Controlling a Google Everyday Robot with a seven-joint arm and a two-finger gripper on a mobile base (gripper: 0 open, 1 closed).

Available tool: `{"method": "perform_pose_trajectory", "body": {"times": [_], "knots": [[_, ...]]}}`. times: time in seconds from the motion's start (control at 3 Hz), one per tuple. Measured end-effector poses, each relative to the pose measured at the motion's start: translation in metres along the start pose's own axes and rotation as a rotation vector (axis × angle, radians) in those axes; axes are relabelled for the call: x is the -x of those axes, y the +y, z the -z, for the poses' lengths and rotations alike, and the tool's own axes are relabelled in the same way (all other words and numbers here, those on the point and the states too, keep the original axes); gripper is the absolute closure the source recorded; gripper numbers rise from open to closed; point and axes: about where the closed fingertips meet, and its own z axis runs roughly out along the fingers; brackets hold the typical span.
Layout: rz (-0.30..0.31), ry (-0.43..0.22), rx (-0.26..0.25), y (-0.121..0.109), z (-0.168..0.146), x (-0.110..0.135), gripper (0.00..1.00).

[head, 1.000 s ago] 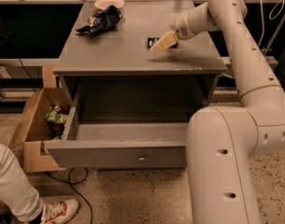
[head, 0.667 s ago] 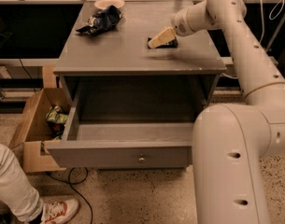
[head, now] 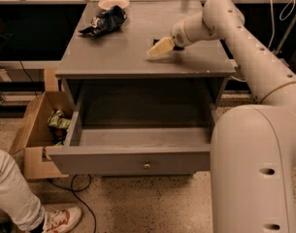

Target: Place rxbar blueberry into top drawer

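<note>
The gripper (head: 161, 48) sits low on the tabletop (head: 118, 52), right of centre. Whether it is open or closed, I cannot tell, but it holds nothing. A dark sliver just behind it looks like the rxbar blueberry (head: 156, 41), mostly hidden. Below, the top drawer (head: 133, 160) stands pulled open.

Single high view facing down: top drawer (head: 113, 161) near, gripper (head: 160, 48) over tabletop (head: 123, 55).

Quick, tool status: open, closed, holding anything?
The tool sits low over the cabinet top, right of centre; open or closed cannot be told, but it holds nothing.
</note>
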Motion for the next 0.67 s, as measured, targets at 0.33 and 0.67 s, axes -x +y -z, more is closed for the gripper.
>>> {"method": "perform_pose_trajectory", "body": {"times": [0.33,0.67], "knots": [[-0.032,0.016,0.022,0.0087,-0.0092,-0.0127,0.0],[-0.055,0.02,0.02,0.0087,-0.0102,-0.0195,0.18]]}}
